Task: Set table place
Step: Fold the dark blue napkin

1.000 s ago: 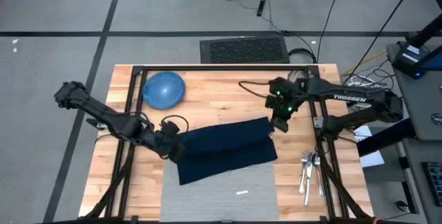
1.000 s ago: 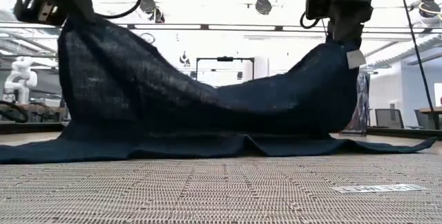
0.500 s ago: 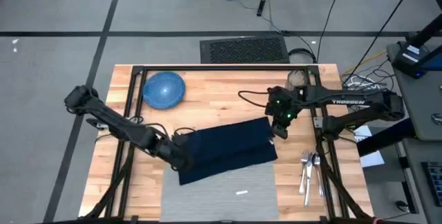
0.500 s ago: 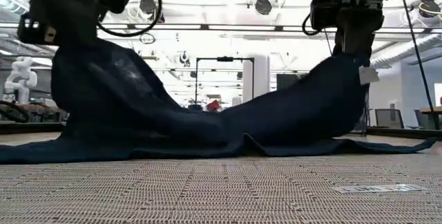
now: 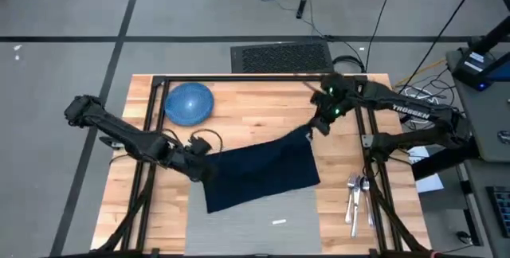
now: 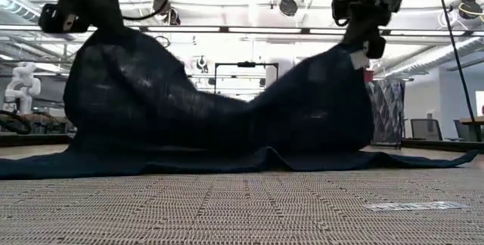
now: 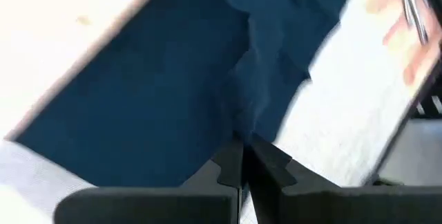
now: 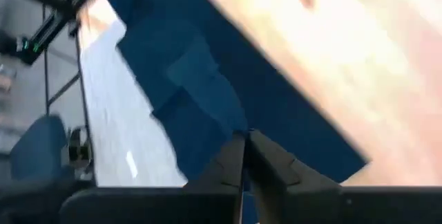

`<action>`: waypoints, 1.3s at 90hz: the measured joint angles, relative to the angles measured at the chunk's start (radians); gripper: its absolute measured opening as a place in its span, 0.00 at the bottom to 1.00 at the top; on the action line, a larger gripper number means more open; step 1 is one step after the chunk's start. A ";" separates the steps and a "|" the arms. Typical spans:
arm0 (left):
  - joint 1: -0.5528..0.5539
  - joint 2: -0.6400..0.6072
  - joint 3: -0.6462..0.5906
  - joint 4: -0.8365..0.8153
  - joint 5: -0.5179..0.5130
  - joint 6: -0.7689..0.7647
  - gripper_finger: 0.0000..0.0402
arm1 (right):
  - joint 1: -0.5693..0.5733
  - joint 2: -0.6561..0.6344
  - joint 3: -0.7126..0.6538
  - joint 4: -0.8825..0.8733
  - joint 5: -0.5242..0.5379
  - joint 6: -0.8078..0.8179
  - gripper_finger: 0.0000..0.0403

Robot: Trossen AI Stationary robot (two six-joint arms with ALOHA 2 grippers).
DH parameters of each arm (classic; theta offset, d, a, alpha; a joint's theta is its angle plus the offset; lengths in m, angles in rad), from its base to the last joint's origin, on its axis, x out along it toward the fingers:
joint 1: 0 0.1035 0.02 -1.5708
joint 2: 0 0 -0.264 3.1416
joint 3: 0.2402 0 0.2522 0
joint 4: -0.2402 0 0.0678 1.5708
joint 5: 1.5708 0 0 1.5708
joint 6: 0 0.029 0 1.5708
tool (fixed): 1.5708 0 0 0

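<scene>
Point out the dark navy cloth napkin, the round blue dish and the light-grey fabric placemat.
Dark navy cloth napkin point(image 5: 259, 174), high view, middle of the cloth.
Round blue dish point(image 5: 190, 103), high view, its centre.
Light-grey fabric placemat point(image 5: 255, 230), high view, bare part below the napkin.

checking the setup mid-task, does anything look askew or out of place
The dark navy cloth napkin lies skewed across the far end of the light-grey fabric placemat, two corners pinched up by the left gripper and right gripper. Nothing looks spilled or damaged.

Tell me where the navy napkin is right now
In the high view the navy napkin sits mid-table, draped over the far end of the grey placemat, its two far corners pinched up by the left claw and right claw.
</scene>
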 joint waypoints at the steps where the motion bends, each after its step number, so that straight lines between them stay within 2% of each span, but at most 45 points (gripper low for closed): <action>1: 0.004 -0.006 0.000 -0.004 -0.007 0.002 0.00 | -0.008 0.001 0.004 0.000 0.000 -0.004 0.00; 9: 0.038 -0.054 0.001 -0.041 -0.043 0.029 0.00 | -0.068 0.017 0.037 0.004 0.002 -0.028 0.00; 24: 0.107 -0.093 0.002 -0.103 -0.050 0.094 0.00 | -0.143 0.067 0.095 0.015 -0.001 -0.056 0.00; 54: 0.191 -0.079 0.001 -0.305 -0.023 0.127 0.00 | -0.159 0.159 0.133 -0.006 -0.030 -0.092 0.00; 69: 0.217 -0.079 0.001 -0.315 -0.052 0.156 0.00 | -0.160 0.169 0.136 0.041 -0.033 -0.094 0.00; 101: 0.257 -0.111 0.001 -0.258 -0.093 0.204 0.00 | -0.173 0.166 0.248 0.059 -0.017 -0.090 0.00; 117: 0.258 -0.120 0.001 -0.243 -0.112 0.211 0.00 | -0.179 0.166 0.258 0.019 -0.015 -0.096 0.00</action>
